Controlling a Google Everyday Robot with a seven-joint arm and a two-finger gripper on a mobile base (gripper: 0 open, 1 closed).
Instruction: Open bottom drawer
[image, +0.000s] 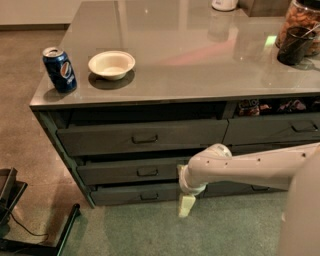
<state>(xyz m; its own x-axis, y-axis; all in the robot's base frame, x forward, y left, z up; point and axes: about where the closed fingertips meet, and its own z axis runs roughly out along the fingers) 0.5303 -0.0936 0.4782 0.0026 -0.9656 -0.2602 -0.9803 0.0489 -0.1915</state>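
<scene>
The bottom drawer (130, 194) is the slimmest dark grey-green front of the left stack, with a small dark pull handle (149, 196) at its centre. It stands slightly out from the cabinet. My gripper (186, 205) hangs from the white arm (240, 167) in front of the drawer's right end, to the right of the handle and well above the floor. Its pale fingers point down. The arm hides the right end of the drawer.
Two taller drawers (142, 137) sit above the bottom one, both slightly ajar. A second stack (272, 129) is to the right. On the grey counter top (200, 55) stand a Pepsi can (60, 69), a white bowl (111, 64) and dark containers (295, 42). A black stand (30, 230) sits at lower left.
</scene>
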